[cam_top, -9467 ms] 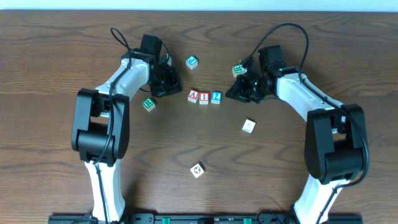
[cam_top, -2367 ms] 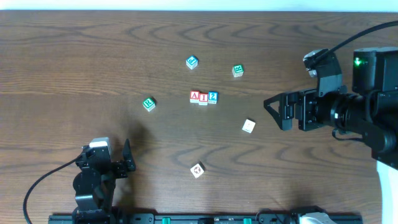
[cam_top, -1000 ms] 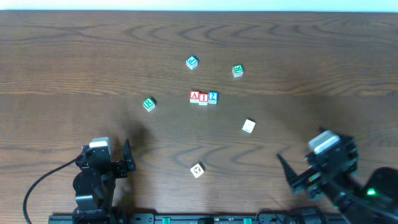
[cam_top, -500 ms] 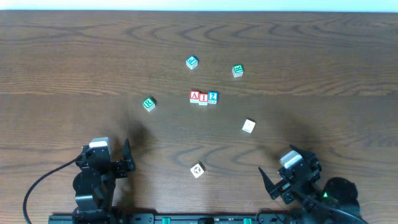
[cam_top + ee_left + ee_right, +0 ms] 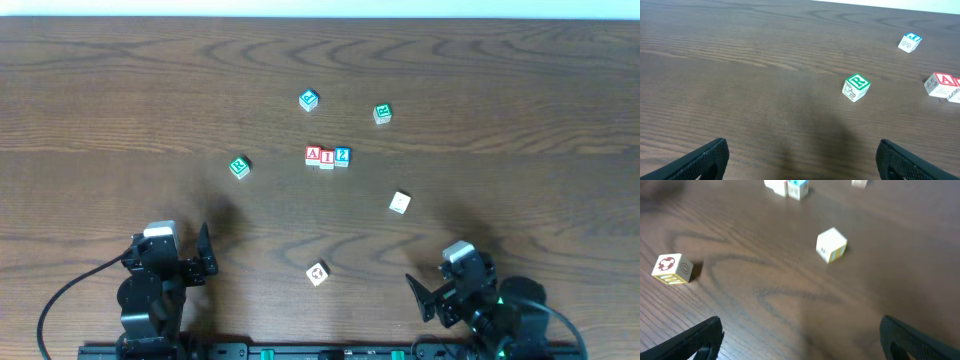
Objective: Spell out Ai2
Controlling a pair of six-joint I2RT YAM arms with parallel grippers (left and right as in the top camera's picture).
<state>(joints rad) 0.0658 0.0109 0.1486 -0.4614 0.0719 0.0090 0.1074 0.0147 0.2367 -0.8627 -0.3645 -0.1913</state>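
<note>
— How does the left gripper [image 5: 801, 152] stand?
— Spread wide, nothing between its fingers; its wrist view shows that gap; overhead it sits at the table's [image 5: 120, 100] near left edge.
— And the right gripper [image 5: 800, 330]?
— Wide and empty too; its camera catches a yellow-marked cube [image 5: 831, 244] and a red-ringed cube [image 5: 672, 268].
— The letters?
— Overhead reads them: A cube [image 5: 313, 154], I cube [image 5: 327, 156], 2 cube [image 5: 343, 155], a touching row mid-table, well apart from both grippers; the left wrist sees the A and part of the I, beyond a green R cube [image 5: 856, 87].

I cube [image 5: 955, 96] cut at rt edge, 2 cube [image 5: 797, 190] cropped, blurred
</note>
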